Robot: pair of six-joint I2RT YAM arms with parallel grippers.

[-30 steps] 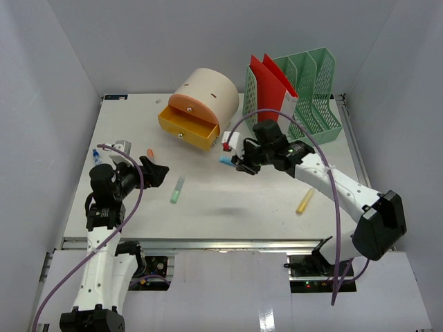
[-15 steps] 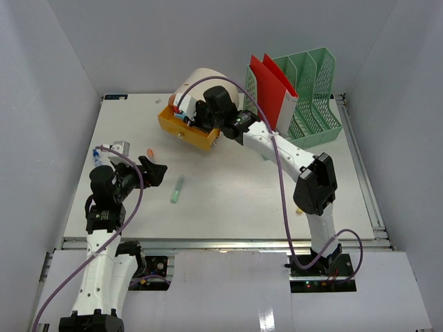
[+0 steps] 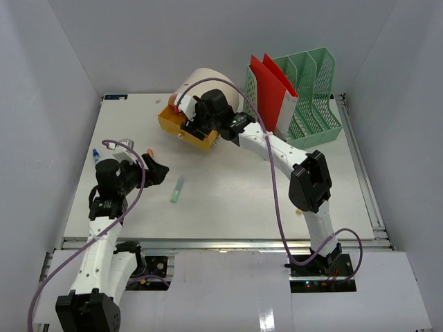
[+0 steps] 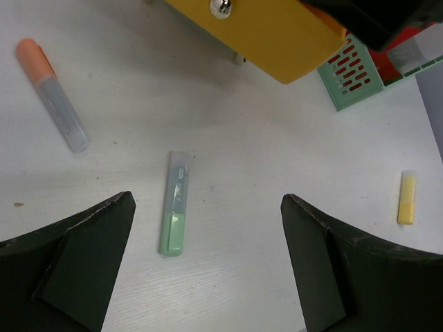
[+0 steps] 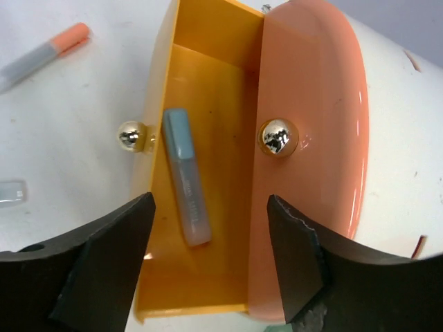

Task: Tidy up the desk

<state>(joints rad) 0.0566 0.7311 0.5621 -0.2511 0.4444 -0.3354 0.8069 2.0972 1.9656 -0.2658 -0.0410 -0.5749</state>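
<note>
Left gripper [image 4: 208,207] hung with jaws apart over the desk [image 3: 242,200], which lay flat under both arms, rail at 6 o'clock in the top view. Green marker [image 4: 176,204] sat between its fingers, a touch toward 9, long axis 12-to-6, so square across the closing line. Left arm clearly nearer. Right gripper [image 5: 208,221] was spread too, empty, over the yellow drawer [image 5: 208,90] toward 12, blue-capped marker [image 5: 187,176] lying inside.

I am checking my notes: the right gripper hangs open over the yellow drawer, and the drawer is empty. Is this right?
Not empty: the right wrist view shows a blue-capped marker lying in the yellow drawer. The right gripper does hang open over it.
</note>
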